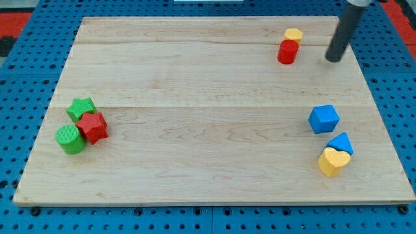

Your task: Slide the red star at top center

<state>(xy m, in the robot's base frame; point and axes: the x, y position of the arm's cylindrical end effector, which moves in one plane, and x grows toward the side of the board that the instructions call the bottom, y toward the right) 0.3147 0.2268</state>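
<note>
The red star (93, 127) lies at the view's left on the wooden board (208, 84), touching a green star (81, 108) above it and a green cylinder (70, 139) to its lower left. My tip (334, 59) rests on the board at the view's upper right, far from the red star. It stands a short way to the right of a red cylinder (287, 51), apart from it.
A yellow block (294, 34) sits just above the red cylinder. At the view's right are a blue cube (324, 119), a blue triangular block (340, 142) and a yellow heart (333, 161) touching it. Blue pegboard surrounds the board.
</note>
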